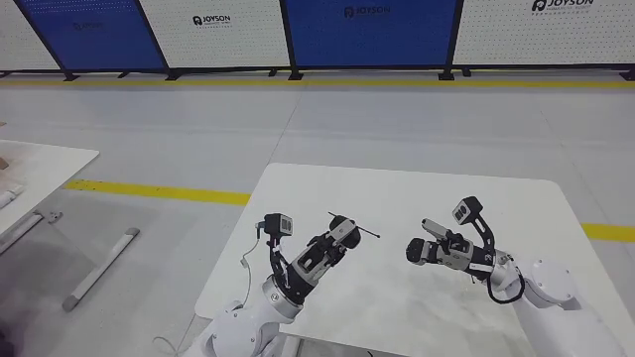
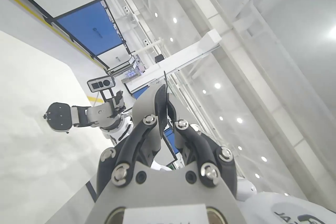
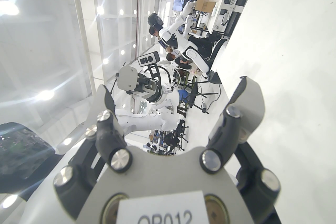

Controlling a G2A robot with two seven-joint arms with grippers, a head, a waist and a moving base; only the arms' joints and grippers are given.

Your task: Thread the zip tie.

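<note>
A thin black zip tie is pinched in my left gripper, which is shut on it above the white table. The tie sticks out on both sides of the fingers. In the left wrist view the tie's end pokes out past the closed pads of the left gripper. My right gripper hangs a short way to the right of it, facing it, open with nothing between its fingers. The left wrist view shows that right gripper farther off.
The table's far edge runs beyond both arms. A second white table stands off to the left across a strip of floor. Blue and white panel barriers line the back, behind a yellow floor line.
</note>
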